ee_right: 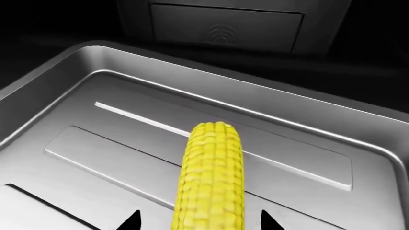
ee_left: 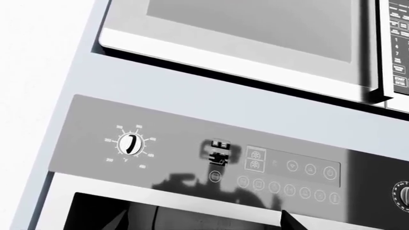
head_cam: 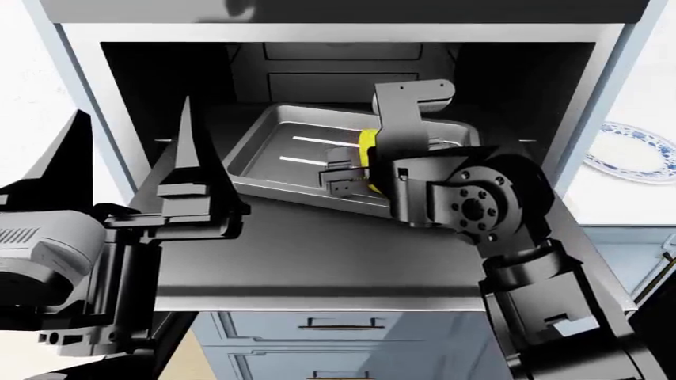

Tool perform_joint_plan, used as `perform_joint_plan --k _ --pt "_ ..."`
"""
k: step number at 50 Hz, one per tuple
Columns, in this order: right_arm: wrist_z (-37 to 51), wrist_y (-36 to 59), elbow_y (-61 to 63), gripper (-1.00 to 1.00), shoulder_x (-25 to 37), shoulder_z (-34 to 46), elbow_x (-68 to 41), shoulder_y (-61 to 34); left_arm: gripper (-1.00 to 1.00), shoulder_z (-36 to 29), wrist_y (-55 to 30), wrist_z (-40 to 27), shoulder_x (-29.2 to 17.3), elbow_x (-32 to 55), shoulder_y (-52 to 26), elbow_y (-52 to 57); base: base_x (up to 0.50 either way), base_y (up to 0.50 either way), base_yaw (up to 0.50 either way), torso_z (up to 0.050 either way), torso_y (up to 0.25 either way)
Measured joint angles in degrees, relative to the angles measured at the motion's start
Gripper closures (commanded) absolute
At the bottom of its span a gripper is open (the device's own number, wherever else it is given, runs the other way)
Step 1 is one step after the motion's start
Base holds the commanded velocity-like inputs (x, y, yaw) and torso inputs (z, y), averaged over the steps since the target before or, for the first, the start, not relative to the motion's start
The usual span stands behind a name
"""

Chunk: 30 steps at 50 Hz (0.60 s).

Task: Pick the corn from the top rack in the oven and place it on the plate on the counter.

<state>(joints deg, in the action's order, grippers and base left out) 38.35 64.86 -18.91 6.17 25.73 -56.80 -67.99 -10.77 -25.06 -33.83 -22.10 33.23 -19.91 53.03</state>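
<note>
Right wrist view: the corn [ee_right: 212,177] lies on the grey baking tray [ee_right: 76,158] inside the oven [head_cam: 507,71], between my right gripper [head_cam: 354,170] jaws, spread and not clamped. My left gripper [head_cam: 190,158] hangs open, empty. Risk, judged: closing off-centre rolls the cob away. The plate [head_cam: 634,154] waits far right on the tabletop [head_cam: 607,194].
</note>
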Motion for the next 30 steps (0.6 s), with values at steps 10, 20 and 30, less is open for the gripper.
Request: perform_joint_plan --k 10,20,30 --pt "0.6 -0.3 0.5 1.00 0.7 0.7 0.4 0.1 -1.00 -0.2 1.2 -0.1 -0.1 -0.1 0.5 -0.6 0.00 0.00 0.00 0.000 0.000" --pt "1.1 -0.6 1.1 1.00 1.1 1.4 0.3 0.1 -1.00 -0.4 2.0 -0.2 -0.4 -0.1 0.9 -1.0 0.00 0.00 0.00 0.000 0.000" --pt "0.5 -1.3 2.5 1.00 1.8 2.2 0.7 0.7 -1.00 -0.8 2.4 -0.5 -0.6 -0.1 1.0 -1.1 0.00 0.00 0.00 0.000 0.000"
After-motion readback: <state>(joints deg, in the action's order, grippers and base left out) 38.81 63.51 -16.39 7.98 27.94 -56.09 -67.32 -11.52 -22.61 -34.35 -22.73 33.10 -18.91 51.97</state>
